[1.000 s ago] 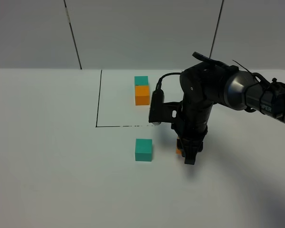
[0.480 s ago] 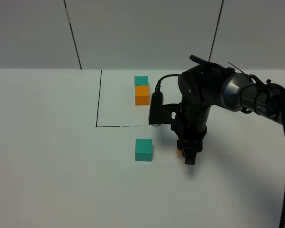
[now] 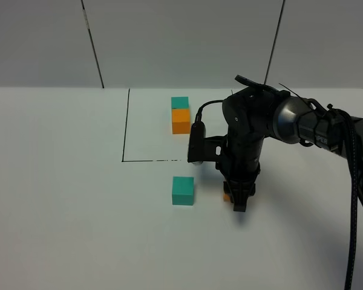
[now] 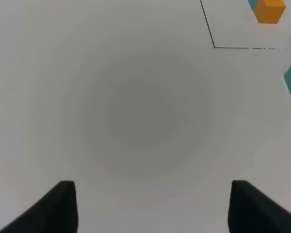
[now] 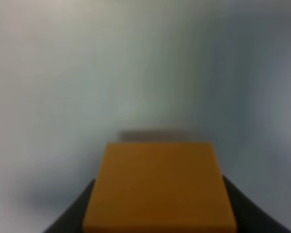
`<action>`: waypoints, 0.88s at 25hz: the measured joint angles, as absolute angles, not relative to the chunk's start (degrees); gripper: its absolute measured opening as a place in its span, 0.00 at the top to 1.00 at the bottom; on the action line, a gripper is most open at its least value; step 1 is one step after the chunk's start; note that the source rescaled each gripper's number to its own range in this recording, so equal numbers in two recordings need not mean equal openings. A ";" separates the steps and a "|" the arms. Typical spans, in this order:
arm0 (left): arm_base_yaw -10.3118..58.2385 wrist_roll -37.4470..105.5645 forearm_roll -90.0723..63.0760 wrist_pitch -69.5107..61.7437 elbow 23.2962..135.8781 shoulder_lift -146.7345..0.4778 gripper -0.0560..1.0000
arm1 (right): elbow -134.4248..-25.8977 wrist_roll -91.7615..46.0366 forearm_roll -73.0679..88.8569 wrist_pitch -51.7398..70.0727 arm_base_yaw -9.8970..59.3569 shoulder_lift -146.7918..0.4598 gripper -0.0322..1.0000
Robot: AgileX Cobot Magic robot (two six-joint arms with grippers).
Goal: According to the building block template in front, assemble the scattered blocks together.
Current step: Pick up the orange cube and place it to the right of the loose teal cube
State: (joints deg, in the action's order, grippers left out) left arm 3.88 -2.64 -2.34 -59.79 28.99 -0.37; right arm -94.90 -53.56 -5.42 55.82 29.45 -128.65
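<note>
I hold the orange cube (image 5: 160, 187) clamped in the right jaws, apart from the teal cube (image 3: 183, 190); matching the template (image 3: 181, 115) remains, and the left jaws sit parted, empty.

Loose teal cube (image 3: 183, 190) sits near gripped orange cube (image 5: 160, 187).

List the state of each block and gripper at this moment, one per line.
right gripper: shut on the loose orange cube.
left gripper: open, empty.
loose orange cube: clamped in the right gripper, not yet joined to the teal one.
loose teal cube: resting free on the table, outside the black outline.
template pair: teal and orange cubes joined, inside the outline.
</note>
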 joint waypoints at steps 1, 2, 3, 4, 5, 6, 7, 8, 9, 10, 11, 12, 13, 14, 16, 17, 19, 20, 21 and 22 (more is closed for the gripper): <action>3.88 -2.64 -2.34 -59.79 28.99 -0.37 0.57 | -94.90 -53.56 -5.42 55.70 29.45 -128.88 0.97; 3.88 -2.64 -2.34 -59.79 28.99 -0.37 0.57 | -94.98 -53.56 -5.42 55.69 29.45 -129.27 0.97; 3.88 -2.64 -2.34 -59.79 28.99 -0.37 0.57 | -95.17 -53.56 -5.42 55.57 29.45 -129.56 0.97; 3.88 -2.64 -2.34 -59.79 28.99 -0.37 0.57 | -95.23 -53.56 -5.36 55.47 29.45 -129.87 0.97; 3.88 -2.64 -2.34 -59.79 28.99 -0.37 0.57 | -95.27 -53.56 -5.36 55.47 29.45 -130.21 0.97; 3.88 -2.64 -2.34 -59.79 28.99 -0.37 0.57 | -95.58 -53.57 -5.36 55.62 29.45 -130.65 0.97; 3.88 -2.64 -2.34 -59.79 28.99 -0.37 0.57 | -96.29 -53.62 -5.29 56.26 29.45 -130.91 0.97; 3.88 -2.64 -2.34 -59.79 28.99 -0.37 0.57 | -97.07 -53.62 -5.17 57.07 29.45 -131.49 0.97; 3.88 -2.64 -2.34 -59.79 28.99 -0.37 0.57 | -98.18 -53.62 -5.02 57.77 29.45 -132.06 0.97; 3.88 -2.64 -2.34 -59.79 28.99 -0.37 0.57 | -99.33 -53.62 -4.89 58.52 29.45 -132.64 0.97; 3.88 -2.64 -2.34 -59.79 28.99 -0.37 0.57 | -100.24 -53.62 -4.59 58.95 29.45 -133.01 0.97; 3.88 -2.64 -2.34 -59.79 28.99 -0.37 0.57 | -100.83 -53.62 -4.39 59.03 29.45 -133.30 0.97; 3.88 -2.64 -2.34 -59.79 28.99 -0.37 0.57 | -101.30 -53.62 -4.15 59.08 29.51 -133.51 0.97; 3.88 -2.64 -2.34 -59.79 28.99 -0.37 0.57 | -101.69 -53.77 -3.99 59.08 29.64 -133.67 0.97; 3.88 -2.64 -2.34 -59.79 28.99 -0.37 0.57 | -102.23 -53.95 -3.88 59.21 30.10 -133.92 0.97; 3.88 -2.64 -2.34 -59.79 28.99 -0.37 0.57 | -102.55 -53.95 -3.67 59.37 30.50 -134.22 0.97; 3.88 -2.64 -2.34 -59.79 28.99 -0.37 0.57 | -103.10 -54.01 -3.55 59.79 31.18 -134.45 0.97; 3.88 -2.64 -2.34 -59.79 28.99 -0.37 0.57 | -103.25 -54.01 -3.55 59.85 31.58 -134.58 0.97; 3.88 -2.64 -2.34 -59.79 28.99 -0.37 0.57 | -103.25 -54.07 -3.55 59.85 31.83 -134.60 0.97; 3.88 -2.64 -2.34 -59.79 28.99 -0.37 0.57 | -103.29 -54.13 -3.41 59.85 32.25 -134.65 0.97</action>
State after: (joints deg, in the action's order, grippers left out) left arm 3.88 -2.64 -2.34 -59.79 28.99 -0.37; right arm -103.29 -54.13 -3.41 59.85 32.25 -134.65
